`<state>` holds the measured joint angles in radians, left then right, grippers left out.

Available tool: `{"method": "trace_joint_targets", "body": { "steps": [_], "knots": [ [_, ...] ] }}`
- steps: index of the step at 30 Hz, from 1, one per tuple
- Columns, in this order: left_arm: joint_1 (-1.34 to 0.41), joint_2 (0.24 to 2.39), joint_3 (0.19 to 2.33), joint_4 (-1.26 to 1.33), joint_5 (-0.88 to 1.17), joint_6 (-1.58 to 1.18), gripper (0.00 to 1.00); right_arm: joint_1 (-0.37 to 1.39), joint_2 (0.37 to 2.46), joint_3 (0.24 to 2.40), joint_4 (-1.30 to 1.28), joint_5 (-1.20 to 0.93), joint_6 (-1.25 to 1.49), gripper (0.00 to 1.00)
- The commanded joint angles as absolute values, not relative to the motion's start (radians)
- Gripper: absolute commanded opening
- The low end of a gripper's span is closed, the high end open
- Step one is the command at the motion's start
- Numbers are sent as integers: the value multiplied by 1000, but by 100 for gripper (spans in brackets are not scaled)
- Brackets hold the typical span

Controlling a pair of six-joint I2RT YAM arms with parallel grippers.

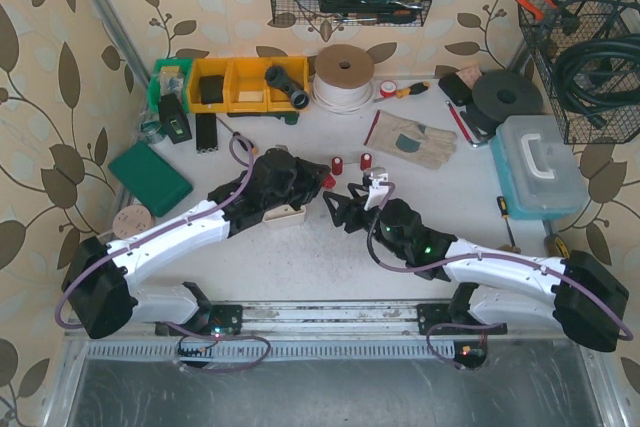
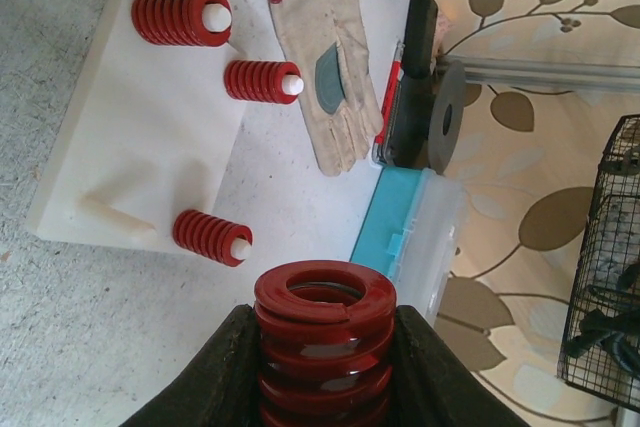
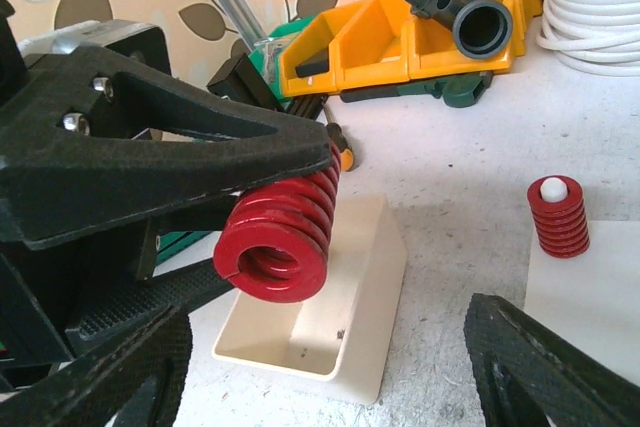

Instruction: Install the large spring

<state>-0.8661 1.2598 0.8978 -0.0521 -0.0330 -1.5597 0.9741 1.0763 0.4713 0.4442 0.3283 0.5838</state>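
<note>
My left gripper (image 2: 323, 322) is shut on the large red spring (image 2: 322, 297), which lies between its black fingers. In the top view this gripper (image 1: 318, 185) is at the table's middle. The white peg plate (image 2: 150, 137) lies ahead of it with three smaller red springs on pegs (image 2: 183, 17) and one bare peg (image 2: 112, 214). My right gripper (image 3: 325, 332) is open and empty, facing the left gripper. It sees the held spring (image 3: 278, 232) hanging above a cream tray (image 3: 375, 277).
A work glove (image 2: 330, 57) and a blue plastic case (image 2: 405, 237) lie beyond the plate. Yellow bins (image 1: 235, 84), a white cord coil (image 1: 343, 77) and a black disc (image 1: 508, 97) stand at the back. A green pad (image 1: 150, 177) lies at the left.
</note>
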Motion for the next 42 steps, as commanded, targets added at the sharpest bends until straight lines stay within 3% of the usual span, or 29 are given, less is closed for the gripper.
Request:
{"method": "trace_joint_targets", "body": {
  "steps": [1, 16, 23, 36, 42],
  "knots": [
    [-890, 1246, 960, -31, -67, -1541, 0, 976, 1058, 466, 456, 371, 592, 74],
    [-941, 1276, 991, -48, -102, -1537, 0, 961, 1056, 476, 487, 401, 571, 70],
    [-946, 1267, 982, -56, -102, -1539, 0, 939, 1028, 478, 481, 395, 568, 63],
    [-948, 1268, 976, -41, -92, -1543, 0, 937, 1102, 540, 481, 360, 546, 66],
    [-948, 1261, 975, -35, -89, -1546, 0, 938, 1134, 561, 481, 354, 543, 56]
  ]
}}
